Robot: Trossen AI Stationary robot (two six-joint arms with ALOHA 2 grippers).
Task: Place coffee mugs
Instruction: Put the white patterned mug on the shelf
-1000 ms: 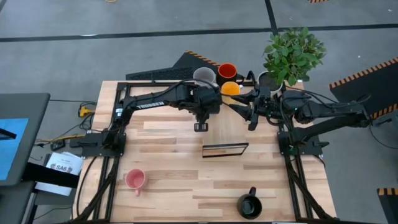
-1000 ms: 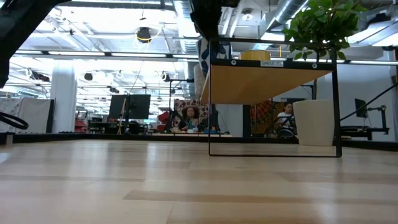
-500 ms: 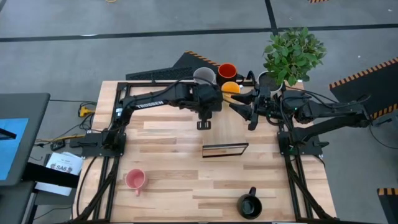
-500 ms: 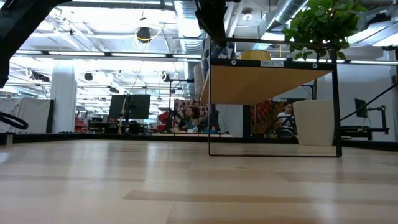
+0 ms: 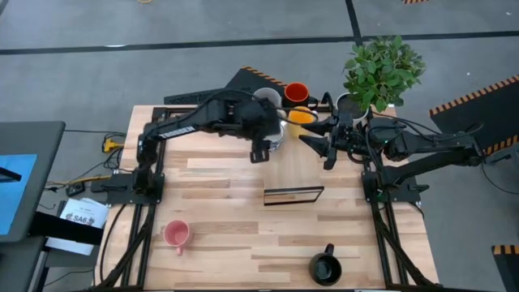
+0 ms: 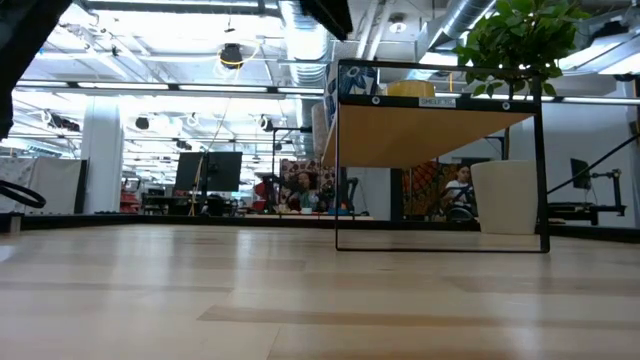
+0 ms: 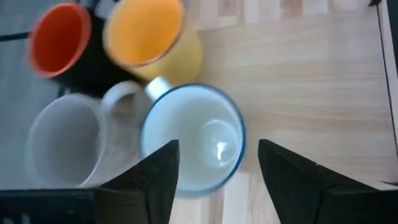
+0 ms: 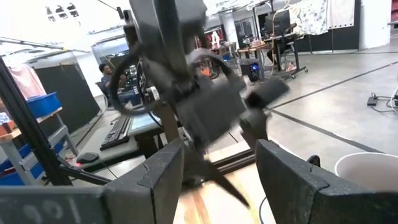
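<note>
Left pincer [image 5: 259, 154] is hovering by the table's [image 5: 219, 219] far edge, fingers [image 7: 158, 171] spread apart and holding nothing, flanking the white mug with blue rim [image 7: 193, 140] in the left wrist view. In the same view, three more mugs are clustering touching or just beside it: pale grey mug [image 7: 65, 143], yellow-orange mug [image 7: 152, 37], red-orange mug [image 7: 59, 37]. From above, the left arm is covering most of the blue-rimmed mug; grey mug [image 5: 266, 98], yellow-orange mug [image 5: 300, 115] and red-orange mug [image 5: 296, 92] are showing beyond it.

Right pincer [image 5: 312, 139] is waiting near the yellow-orange mug, fingers spread, released. Potted plant [image 5: 379, 69] is standing at the far right corner. A low wood-topped rack [image 5: 293, 195] is sitting mid-table. Pink mug [image 5: 177, 234] and glossy black mug [image 5: 326, 268] are resting well apart near the front edge.

Low view: rack [image 6: 440, 135] and white pot [image 6: 508, 195] are visible; mugs on top are mostly cut off. Right wrist view is blurring the left arm.
</note>
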